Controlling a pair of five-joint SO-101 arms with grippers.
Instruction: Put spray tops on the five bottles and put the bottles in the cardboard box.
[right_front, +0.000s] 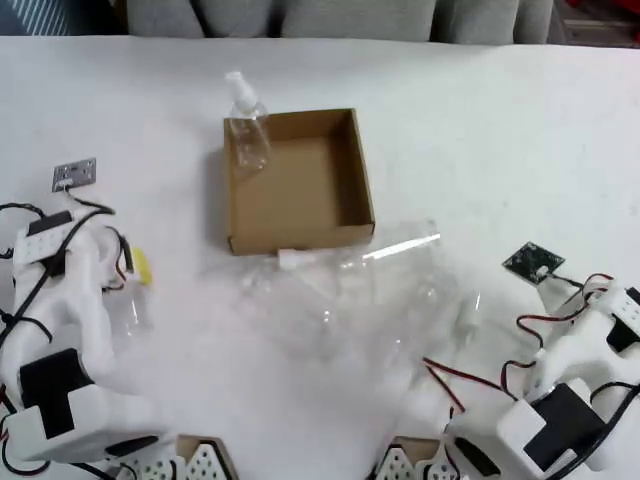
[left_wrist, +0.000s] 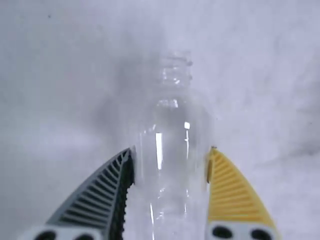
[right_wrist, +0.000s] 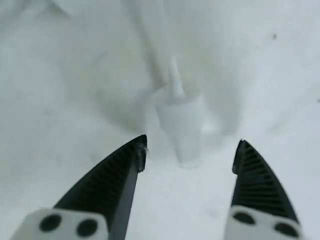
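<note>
Overhead and wrist views of a two-arm capping task. The cardboard box lies at 12 o'clock from the table centre. One capped bottle stands at its 10 o'clock corner, though whether inside the wall or against it cannot be told. A heap of clear plastic lies at the box's 6 o'clock. At 8 o'clock, the left gripper has its grey and yellow fingers spread to either side of an uncapped bottle, just beside its walls; contact cannot be confirmed. The threaded neck points away from the wrist. At 4 o'clock, the right gripper has its black fingers wide apart over a spray top lying on its side, apart from both fingers, with its dip tube trailing away. Likely failure modes: the smooth, rounded bottle may squirt or roll out if the fingers close off-centre. The spray top, lying loose, may skid or pivot under a one-sided touch and so be gripped askew. A tilted top would send the thin tube past the narrow neck or start the thread crooked. Four bottles appear unfinished.
</note>
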